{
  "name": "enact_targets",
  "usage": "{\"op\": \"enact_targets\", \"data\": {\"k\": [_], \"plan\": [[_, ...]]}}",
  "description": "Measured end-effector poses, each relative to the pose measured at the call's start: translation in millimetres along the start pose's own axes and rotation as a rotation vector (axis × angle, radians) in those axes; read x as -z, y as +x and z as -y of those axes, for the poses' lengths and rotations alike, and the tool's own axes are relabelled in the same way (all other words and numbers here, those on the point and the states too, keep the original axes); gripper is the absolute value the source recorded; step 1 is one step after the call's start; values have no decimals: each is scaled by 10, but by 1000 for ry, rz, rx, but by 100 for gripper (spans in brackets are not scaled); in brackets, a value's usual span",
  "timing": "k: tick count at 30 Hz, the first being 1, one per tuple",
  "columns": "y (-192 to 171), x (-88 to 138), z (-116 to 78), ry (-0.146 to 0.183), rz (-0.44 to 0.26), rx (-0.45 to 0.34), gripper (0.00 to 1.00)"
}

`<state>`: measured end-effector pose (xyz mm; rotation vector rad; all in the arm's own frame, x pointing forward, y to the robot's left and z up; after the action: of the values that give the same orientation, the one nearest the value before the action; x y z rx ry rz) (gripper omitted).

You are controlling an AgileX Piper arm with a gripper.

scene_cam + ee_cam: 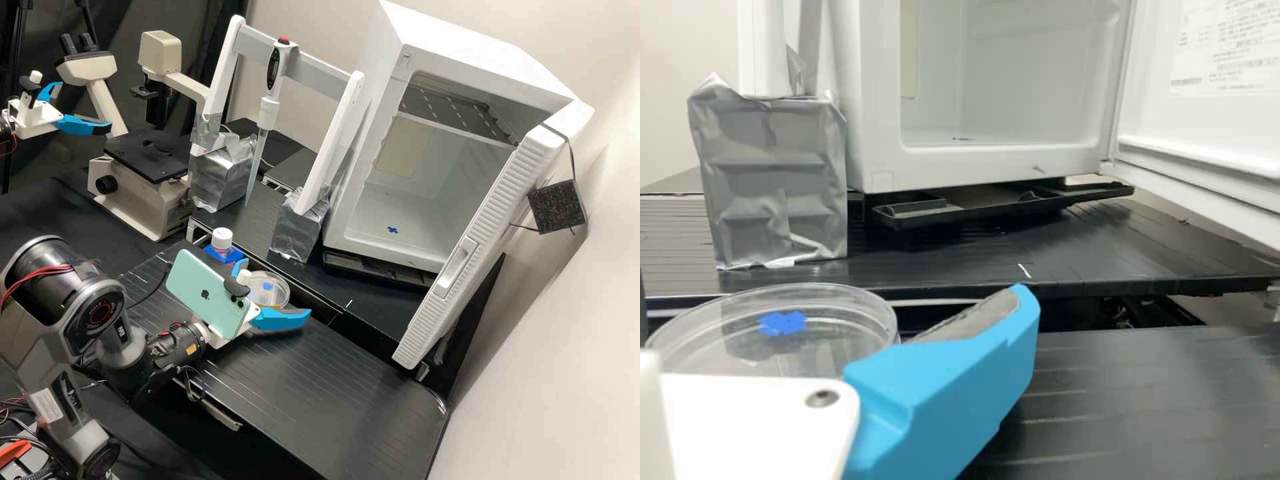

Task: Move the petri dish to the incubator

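Evidently, the incubator (467, 47) is staged for loading: its door (497, 223) is swung wide, presumably so the dish can go in w/o a second hand. Petri dish (257, 298) obs. in front of the incubator, across the gap in the tabletop (320, 380), about level; its exact support cannot be confirmed. Tool (279, 287) is also in front of the incubator, fingers spread, dish at or between them; no firm grip evident. Likely reason: the wide spread lets the fingers pass either side of the rim, so a level squeeze would keep lid & contents steady. Blue mark (393, 229) on the incubator floor is poss. the set-down target, given the similar blue mark on the dish. Est. stage: pick-up. Next: close gently, then lift straight. Risk: uneven contact may tip the dish or shift its lid.
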<state>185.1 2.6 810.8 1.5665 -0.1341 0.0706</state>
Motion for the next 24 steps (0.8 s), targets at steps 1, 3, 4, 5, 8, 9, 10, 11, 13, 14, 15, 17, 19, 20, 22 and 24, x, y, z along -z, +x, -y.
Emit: {"op": "enact_targets", "data": {"k": [1,3,4,5,8,9,10,11,13,14,15,17,19,20,22,24], "plan": [[0,3,3,1,-2,2,100],[0,3,3,1,-2,2,100],[0,3,3,1,-2,2,100],[1,3,3,1,-2,1,100],[0,7,1,0,-5,2,100],[-2,13,1,-1,-10,3,100],[-2,20,2,-5,-19,9,100],[-3,21,-5,-12,-30,15,100],[-13,20,-25,-15,-72,60,100],[-34,21,-39,-24,-111,111,100],[-60,3,-83,-24,-124,133,100],[-128,-53,-232,-13,-116,115,100],[-205,-58,-389,13,-111,49,100],[-237,-62,-447,25,-104,15,100],[-294,-70,-561,42,-90,-58,100],[-341,-61,-625,55,-90,-94,100]]}}
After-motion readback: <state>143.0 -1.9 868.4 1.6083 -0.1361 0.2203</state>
